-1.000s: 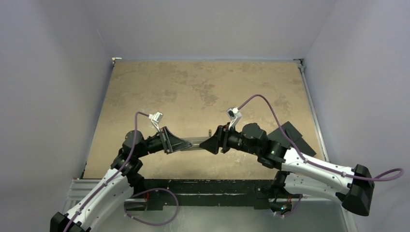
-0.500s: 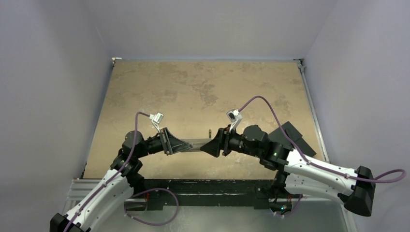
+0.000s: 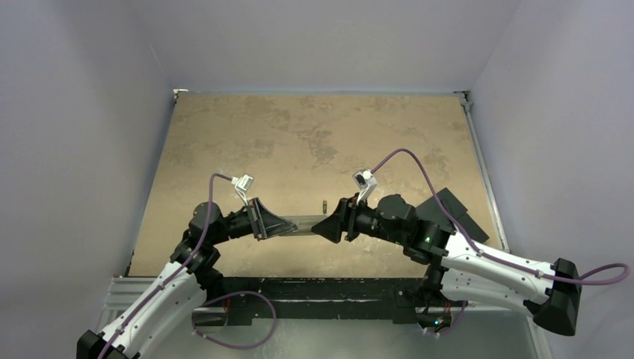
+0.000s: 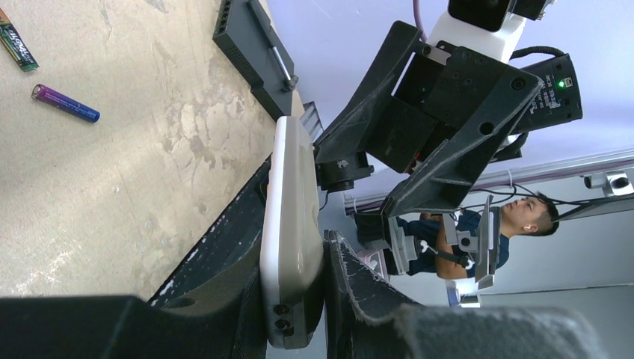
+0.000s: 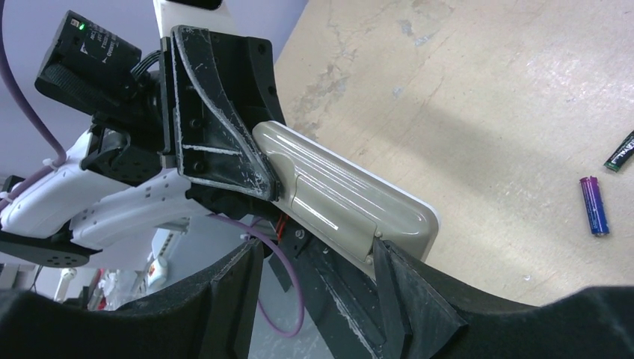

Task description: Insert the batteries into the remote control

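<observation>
Apparently at the opening step: the remote [image 4: 291, 217] hangs mid-frame between both arms, with nothing loaded yet.

The left claw [image 3: 290, 224] pinches one end. The right claw [image 5: 318, 254] presses one fingertip on the remote's back, without gripping it. The back cover [image 5: 329, 206] looks still on, so next it likely needs sliding off against a firm hold. The purple battery [image 4: 66, 103] and dark battery [image 4: 16, 46], cut by the frame edge, lie on the table [image 4: 149, 164] at upper left. The buttons and recess are hidden.
</observation>
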Controlling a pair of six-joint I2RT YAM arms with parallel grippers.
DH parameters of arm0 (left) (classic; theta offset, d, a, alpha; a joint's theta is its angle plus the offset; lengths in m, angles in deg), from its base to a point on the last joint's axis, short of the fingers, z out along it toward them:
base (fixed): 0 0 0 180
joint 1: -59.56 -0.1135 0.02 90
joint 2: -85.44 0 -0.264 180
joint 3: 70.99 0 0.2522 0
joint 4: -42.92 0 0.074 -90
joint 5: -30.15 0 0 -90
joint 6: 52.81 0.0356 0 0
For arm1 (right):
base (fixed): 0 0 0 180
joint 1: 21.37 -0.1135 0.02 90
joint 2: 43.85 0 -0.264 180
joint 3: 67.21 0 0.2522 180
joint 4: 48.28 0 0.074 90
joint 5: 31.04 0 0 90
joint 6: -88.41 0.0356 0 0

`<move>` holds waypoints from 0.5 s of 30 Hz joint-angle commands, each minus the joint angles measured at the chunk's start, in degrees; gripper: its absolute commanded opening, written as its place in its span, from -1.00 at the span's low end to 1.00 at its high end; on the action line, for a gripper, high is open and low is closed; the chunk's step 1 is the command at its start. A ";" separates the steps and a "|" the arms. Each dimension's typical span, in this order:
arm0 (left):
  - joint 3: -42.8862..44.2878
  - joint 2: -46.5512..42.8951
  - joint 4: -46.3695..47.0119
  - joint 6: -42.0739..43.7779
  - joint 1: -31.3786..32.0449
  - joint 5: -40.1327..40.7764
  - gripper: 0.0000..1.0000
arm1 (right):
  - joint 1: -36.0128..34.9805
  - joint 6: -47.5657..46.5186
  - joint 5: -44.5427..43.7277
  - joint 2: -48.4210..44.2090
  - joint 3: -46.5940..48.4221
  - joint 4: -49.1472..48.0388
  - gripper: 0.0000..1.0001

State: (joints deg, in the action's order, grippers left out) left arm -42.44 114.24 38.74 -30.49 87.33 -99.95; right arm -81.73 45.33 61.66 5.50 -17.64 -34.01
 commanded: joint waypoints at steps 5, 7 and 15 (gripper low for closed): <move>3.45 -1.29 7.40 -0.56 0.40 -2.76 -1.00 | 0.24 -0.36 -2.86 0.07 1.58 3.38 0.28; 3.33 -1.21 7.91 -0.89 0.43 -2.86 -1.00 | 0.24 -0.33 -2.85 0.50 1.63 3.14 0.28; 3.14 -1.42 8.89 -1.66 0.40 -2.98 -1.00 | 0.08 -0.31 -2.84 1.78 1.63 3.05 0.29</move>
State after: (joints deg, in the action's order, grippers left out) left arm -42.44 114.19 38.94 -30.71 87.33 -99.88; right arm -81.73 45.48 61.38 6.02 -17.31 -33.94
